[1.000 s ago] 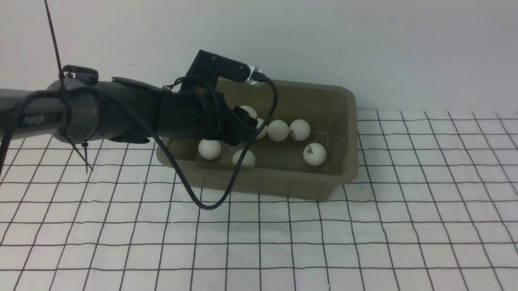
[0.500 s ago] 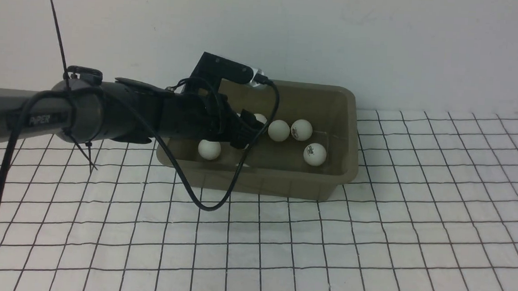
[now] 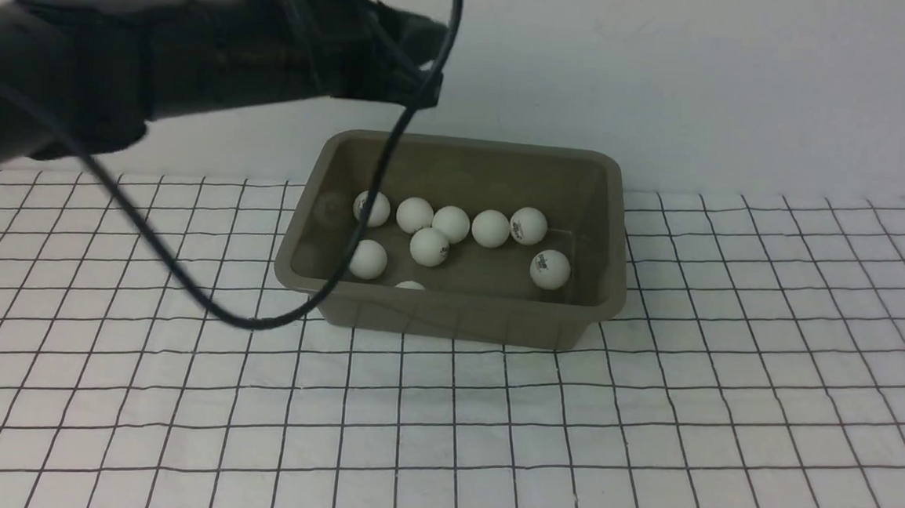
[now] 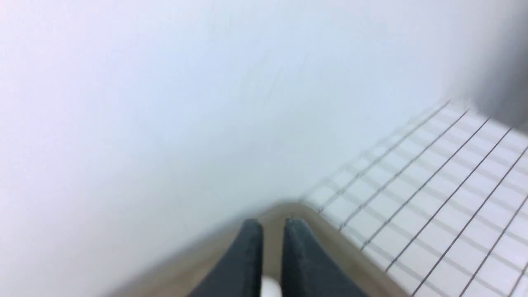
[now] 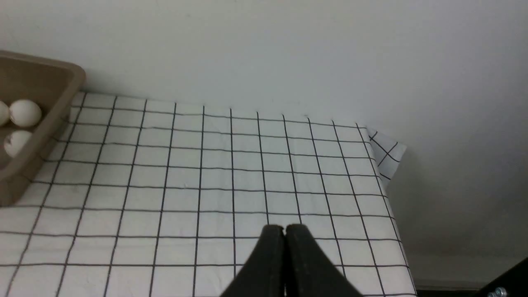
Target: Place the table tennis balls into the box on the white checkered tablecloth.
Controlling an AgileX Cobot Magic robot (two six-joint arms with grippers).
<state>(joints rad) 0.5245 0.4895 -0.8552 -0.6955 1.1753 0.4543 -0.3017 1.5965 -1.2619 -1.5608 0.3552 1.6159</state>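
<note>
Your left jaws hang over the box, nearly pressed together, empty; the table tennis balls lie inside it. Right jaws pressed together.

I am logging positions against the box. It is sitting on the tablecloth, toward the far edge, just before the wall. Inside it the table tennis balls are lying: five in a row along the far side, one just before that row, one near the left wall, one by the right wall, one half hidden behind the near wall. The left arm is hanging above the box's far-left corner, its cable drooping over the near-left corner.
</note>
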